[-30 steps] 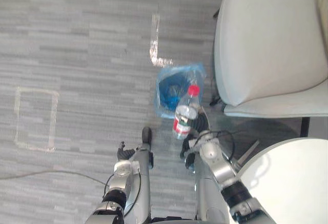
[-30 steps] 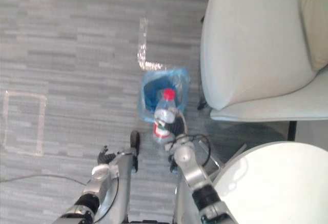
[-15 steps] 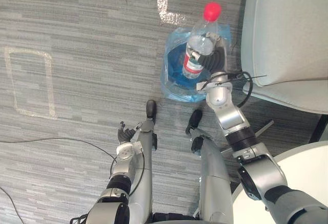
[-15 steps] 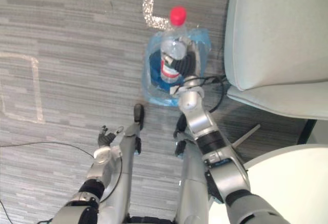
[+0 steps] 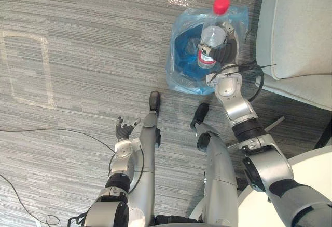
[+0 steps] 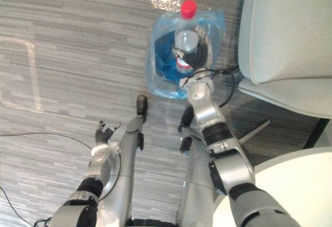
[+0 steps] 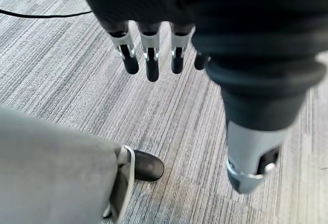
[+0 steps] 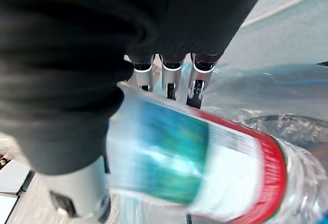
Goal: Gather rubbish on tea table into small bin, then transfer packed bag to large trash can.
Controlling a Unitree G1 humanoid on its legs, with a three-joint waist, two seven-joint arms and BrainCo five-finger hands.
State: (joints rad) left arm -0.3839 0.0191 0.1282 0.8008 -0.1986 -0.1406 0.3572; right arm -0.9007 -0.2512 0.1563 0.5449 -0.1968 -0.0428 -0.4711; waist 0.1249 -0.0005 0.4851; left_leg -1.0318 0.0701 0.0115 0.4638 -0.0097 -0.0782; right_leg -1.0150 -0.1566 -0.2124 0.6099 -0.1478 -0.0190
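Step in hand: drop off the bottle [image 5: 209, 42] in the small bin [image 5: 179, 79].

- Right robot hand [image 5: 226, 53]: extended out over the bin, fingers [image 8: 169, 78] curled round the bottle at its label band, thumb on the other side. Loosening wrap, as far as the wrist view shows.
- Left robot hand [image 5: 123, 132]: low at the robot's left side over the grey floor [image 5: 78, 55], fingers straight and slack, holding nothing.
- Bottle position: in the air above the mouth of the bin, which is lined with a blue bag [image 6: 161, 63]. It does not yet look to be inside the bag.
- Bin stands on the floor just beside the armchair [image 5: 298, 24]; the white worktop [image 6: 301, 175] is near the robot's right.

Orientation: the long axis runs away from the robot in the head views, red cap [image 5: 221, 3] at the far end past the bin's far rim, base at the near end over the blue interior. How steeply it tilts I cannot tell from above.

How to do it well (judgement): lower the base end first toward the middle of the opening and bring the cap back over the mouth before letting go. The liner is thin and slack, so a landing on the rim could fold it or tip the bin. Open the fingers only once the body is below the bag edge.
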